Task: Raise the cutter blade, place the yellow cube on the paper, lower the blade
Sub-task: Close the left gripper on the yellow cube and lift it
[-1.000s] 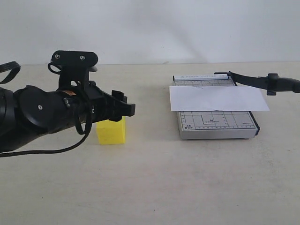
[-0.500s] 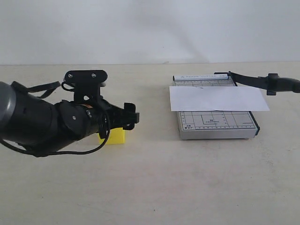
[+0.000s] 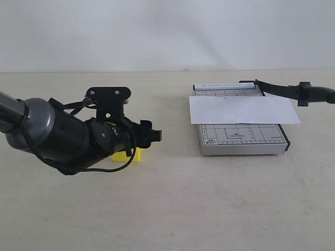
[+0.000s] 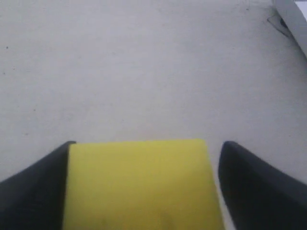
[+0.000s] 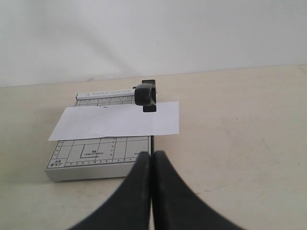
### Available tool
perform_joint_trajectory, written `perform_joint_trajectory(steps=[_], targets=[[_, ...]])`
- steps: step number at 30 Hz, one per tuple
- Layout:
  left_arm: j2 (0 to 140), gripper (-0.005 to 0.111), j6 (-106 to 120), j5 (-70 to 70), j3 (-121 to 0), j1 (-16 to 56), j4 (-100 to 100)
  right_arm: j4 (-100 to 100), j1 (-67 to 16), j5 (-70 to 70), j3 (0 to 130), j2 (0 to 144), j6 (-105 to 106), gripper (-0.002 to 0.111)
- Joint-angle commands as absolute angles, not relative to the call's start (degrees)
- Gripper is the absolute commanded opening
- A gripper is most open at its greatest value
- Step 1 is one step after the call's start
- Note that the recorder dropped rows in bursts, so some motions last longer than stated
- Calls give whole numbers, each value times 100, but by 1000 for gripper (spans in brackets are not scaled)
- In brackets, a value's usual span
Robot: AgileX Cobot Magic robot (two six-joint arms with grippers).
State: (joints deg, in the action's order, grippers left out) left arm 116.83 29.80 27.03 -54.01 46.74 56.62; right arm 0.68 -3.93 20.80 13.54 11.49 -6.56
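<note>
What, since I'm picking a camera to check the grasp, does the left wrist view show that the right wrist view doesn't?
Only the left wrist view: the yellow cube inside the open left claw, one finger right beside it, the other with a gap. Only the right wrist view: the paper lying across the trimmer board, the cutter blade with its handle toward the camera, and the shut, empty right claw. Both: the pale table; a pale edge in the left wrist view's corner may be the board.

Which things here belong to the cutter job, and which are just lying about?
Job: cutter blade, yellow cube, paper, grey trimmer board.
Lying about: no stray items visible; only the table underneath.
</note>
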Motion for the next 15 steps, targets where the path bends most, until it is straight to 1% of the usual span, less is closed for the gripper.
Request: perform_joint_trajectory(steps=[1,4,6,7,12,14,15], targets=[[11671,48,3055,2356,-5437,4651,6087,61,-396,1973,1329,1160,-645,0],[11636,26,3095,1803,-5446,4584,6087,61,-396,1958,1329,1160,-645,0],[11561,9,3207,1646,-5446,4580,6075,34,-396,1960,1329,1160,-645,0],[11506,5,3303,1625,-5446,4580,6056,36,-396,1975,1329,1160,-645,0],[11145,4,4017,1613,-5459,4570,6042,0,-396,1960,1329,1160,-645,0],[10836,4,4290,1281,-5459,4570,6042,0,-396,1960,1329,1160,-645,0],[10601,4,4540,744,-5459,4570,6042,0,-396,1960,1329,1160,-645,0]])
